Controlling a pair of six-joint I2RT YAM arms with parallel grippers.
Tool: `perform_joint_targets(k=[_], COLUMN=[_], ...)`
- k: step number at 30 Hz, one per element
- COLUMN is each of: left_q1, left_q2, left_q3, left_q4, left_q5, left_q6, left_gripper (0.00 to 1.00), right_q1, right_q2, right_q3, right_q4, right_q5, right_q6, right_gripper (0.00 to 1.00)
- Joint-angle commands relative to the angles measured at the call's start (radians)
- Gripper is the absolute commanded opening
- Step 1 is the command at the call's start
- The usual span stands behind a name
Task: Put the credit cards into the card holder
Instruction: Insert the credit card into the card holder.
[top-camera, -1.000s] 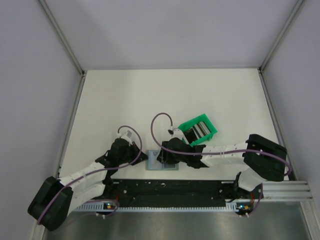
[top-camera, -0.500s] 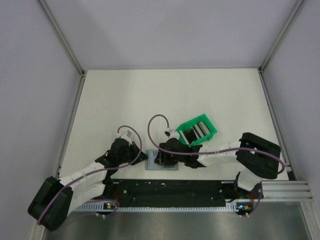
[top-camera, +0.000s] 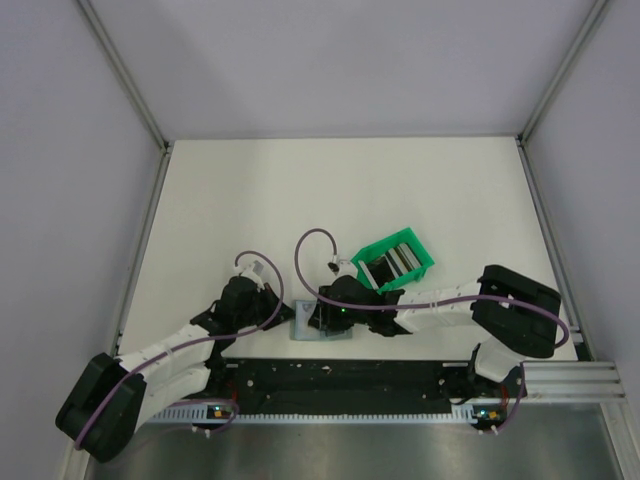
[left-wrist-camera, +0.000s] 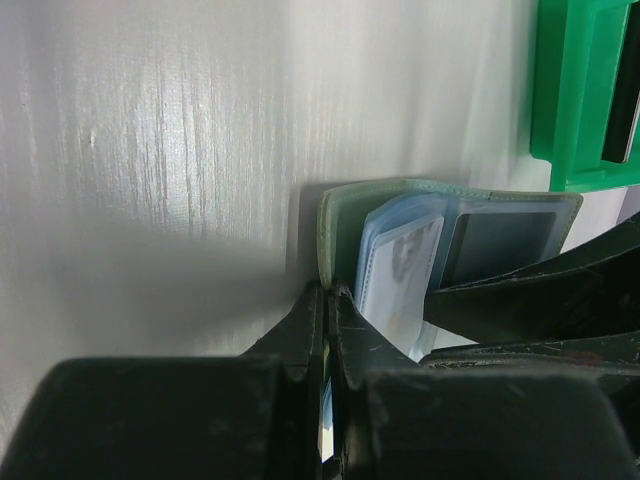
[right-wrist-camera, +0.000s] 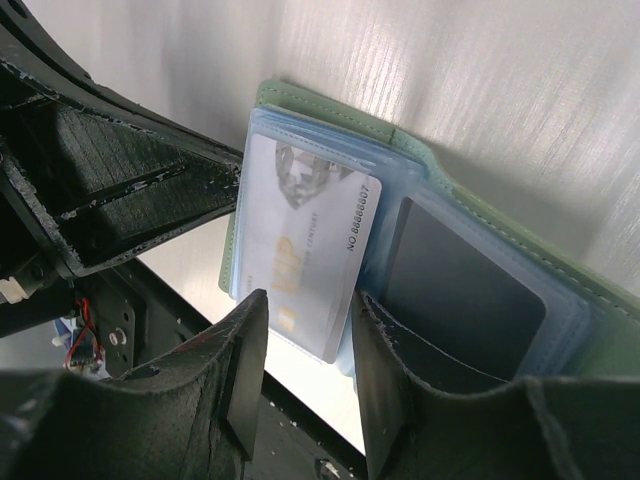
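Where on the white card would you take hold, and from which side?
The white card: pinch its free near end, coming in over the holder's near edge. Its far end seems tucked in the blue sleeve, so only that end is exposed.

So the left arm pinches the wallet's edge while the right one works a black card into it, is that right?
Not quite: the card at the right end effector is whitish, not black, as the right wrist view shows. The dark card sits in the next pocket. The left end effector does pinch the card holder's edge.
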Motion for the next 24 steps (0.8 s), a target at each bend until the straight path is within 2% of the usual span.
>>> perform_joint_targets(k=[1, 11, 24], left_q1=[0.002, 0.002, 0.002], left_q2=[0.003, 0.001, 0.001], left_q3=[-0.016, -0.018, -0.018], left_q4=[0.004, 0.004, 0.004], left_q5=[-0.005, -0.005, -0.005], left_q6=[0.015, 0.013, 0.015], left_gripper=[0.0, 0.0, 0.0], right_q1=[0.0, 0.0, 0.0], right_q2=[0.004, -0.07, -0.01], right_q3=[0.02, -0.005, 0.037], right_q4=[0.088, 0.002, -0.04], right_q5=[-0.019, 0.106, 0.079], right_q6=[-0.004, 0.004, 0.02], right_gripper=[0.38, 0.41, 0.43])
